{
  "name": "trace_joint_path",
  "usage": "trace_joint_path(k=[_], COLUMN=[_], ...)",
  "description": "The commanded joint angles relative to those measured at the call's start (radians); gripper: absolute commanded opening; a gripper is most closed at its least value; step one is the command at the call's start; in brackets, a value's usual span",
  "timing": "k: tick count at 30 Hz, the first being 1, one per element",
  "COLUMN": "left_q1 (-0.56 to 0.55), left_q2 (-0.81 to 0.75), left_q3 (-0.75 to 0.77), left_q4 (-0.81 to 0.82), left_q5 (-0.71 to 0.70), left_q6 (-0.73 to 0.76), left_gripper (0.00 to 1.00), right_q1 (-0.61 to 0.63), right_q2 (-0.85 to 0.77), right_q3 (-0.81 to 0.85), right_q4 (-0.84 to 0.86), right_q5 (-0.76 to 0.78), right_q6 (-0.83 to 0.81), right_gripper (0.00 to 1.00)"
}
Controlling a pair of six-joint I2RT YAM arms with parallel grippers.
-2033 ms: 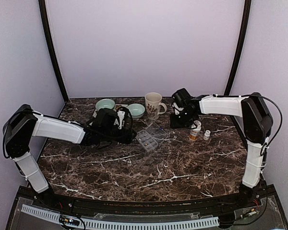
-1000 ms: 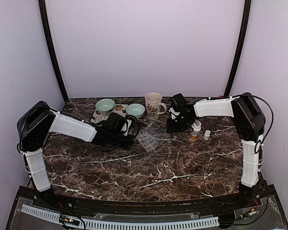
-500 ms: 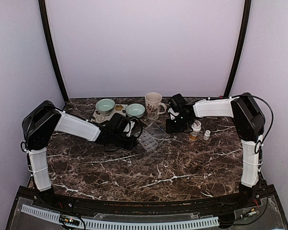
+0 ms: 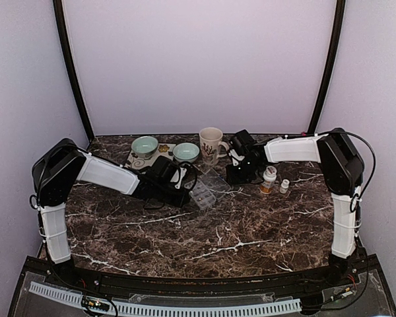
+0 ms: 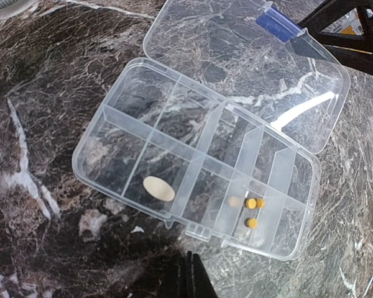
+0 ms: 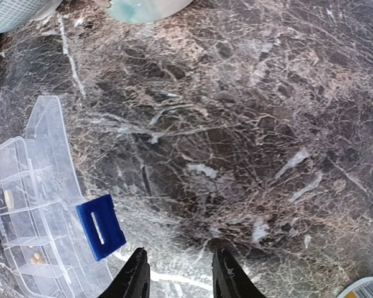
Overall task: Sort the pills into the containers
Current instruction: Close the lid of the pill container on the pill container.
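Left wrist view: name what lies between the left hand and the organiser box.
Only bare marble tabletop lies between left hand and organiser box, in that view.

The small clear plastic rectangular organiser box (image 5: 174,144) lies flat just in front of the white mug (image 4: 211,144). Its hinged clear lid (image 5: 248,68) is flipped fully open toward the mug, blue clasp (image 5: 275,23) at the far edge. One pale oval pill (image 5: 158,188) sits in a bigger compartment, and a few small yellow round pills (image 5: 252,203) in a narrow one.
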Motion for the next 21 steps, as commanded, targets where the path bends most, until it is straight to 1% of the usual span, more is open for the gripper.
trace_joint_path(k=[1,21], left_q1=[0.006,0.006], left_q2=[0.01,0.013], left_q3=[0.033,0.039], left_q4=[-0.024,-0.026], left_q5=[0.021,0.032], left_q6=[-0.007,-0.011], left_gripper=[0.0,0.0], right_q1=[0.016,0.063], right_q2=[-0.045,-0.07], right_q3=[0.023,0.05], right_q4=[0.025,0.026], right_q5=[-0.022,-0.07], right_q6=[0.017,0.036], right_gripper=[0.36,0.34])
